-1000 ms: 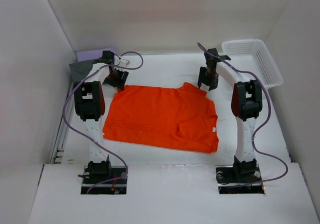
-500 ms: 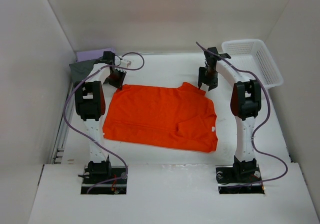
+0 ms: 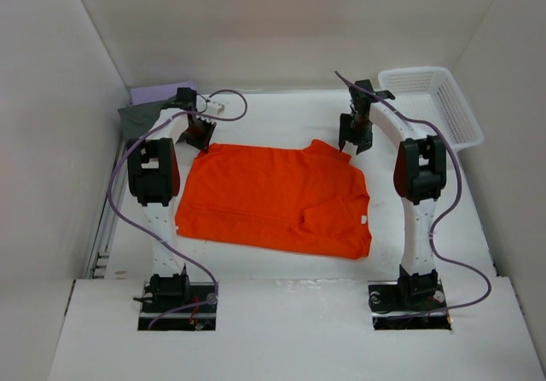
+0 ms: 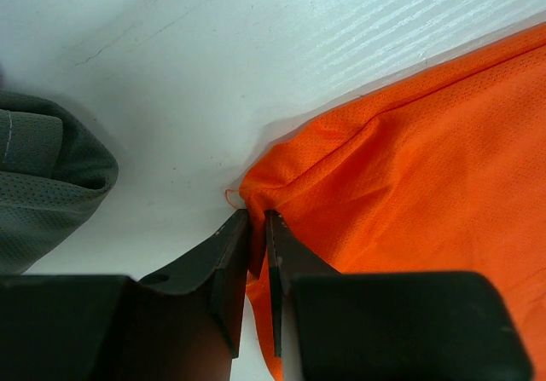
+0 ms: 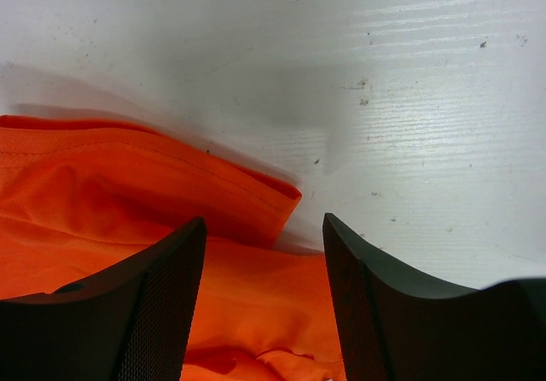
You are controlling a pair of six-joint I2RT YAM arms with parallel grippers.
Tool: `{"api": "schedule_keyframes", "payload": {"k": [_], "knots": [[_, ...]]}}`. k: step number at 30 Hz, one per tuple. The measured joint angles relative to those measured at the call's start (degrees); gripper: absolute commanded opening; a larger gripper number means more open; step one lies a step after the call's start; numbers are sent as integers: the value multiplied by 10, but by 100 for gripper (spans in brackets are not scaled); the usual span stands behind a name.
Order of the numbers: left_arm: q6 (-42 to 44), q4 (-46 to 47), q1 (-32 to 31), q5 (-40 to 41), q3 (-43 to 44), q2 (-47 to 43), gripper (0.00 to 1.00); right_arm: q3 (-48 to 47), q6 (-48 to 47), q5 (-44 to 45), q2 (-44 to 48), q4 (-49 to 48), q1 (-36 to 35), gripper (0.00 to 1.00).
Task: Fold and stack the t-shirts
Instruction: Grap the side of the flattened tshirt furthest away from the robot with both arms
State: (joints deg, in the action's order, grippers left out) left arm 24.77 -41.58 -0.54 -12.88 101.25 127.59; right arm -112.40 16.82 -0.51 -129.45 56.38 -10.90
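Note:
The orange t-shirt (image 3: 273,198) lies spread flat on the table between my two arms. My left gripper (image 3: 199,136) sits at the shirt's far left corner. In the left wrist view the left gripper (image 4: 256,221) is shut on a pinch of the orange t-shirt (image 4: 409,168) at its corner edge. My right gripper (image 3: 352,142) hangs over the far right corner. In the right wrist view the right gripper (image 5: 264,223) stands open, with a folded orange hem (image 5: 213,189) between and just beyond its fingers. A dark grey t-shirt (image 3: 139,118) lies folded at the far left, on a lavender t-shirt (image 3: 160,92).
A white mesh basket (image 3: 431,101) stands at the far right corner. The grey t-shirt (image 4: 43,176) lies close to the left of my left fingers. White walls enclose the table on three sides. The table behind the left gripper is bare.
My left gripper has closed on the far left corner of the orange t-shirt. The right gripper and the shirt have hardly moved.

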Motion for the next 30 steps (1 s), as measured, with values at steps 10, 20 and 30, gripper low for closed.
{"api": "schedule_keyframes", "payload": {"k": [10,20,30], "knots": [[7,9,-2,7,-11,-7,12,0,-2,0,0,0,0,71],[13,14,-2,11,-22,-14,12,28,-100,76,2,-1,11,72],[14,14,-2,13,-23,-14,12,7,-94,71,-3,11,-11,70]]}}
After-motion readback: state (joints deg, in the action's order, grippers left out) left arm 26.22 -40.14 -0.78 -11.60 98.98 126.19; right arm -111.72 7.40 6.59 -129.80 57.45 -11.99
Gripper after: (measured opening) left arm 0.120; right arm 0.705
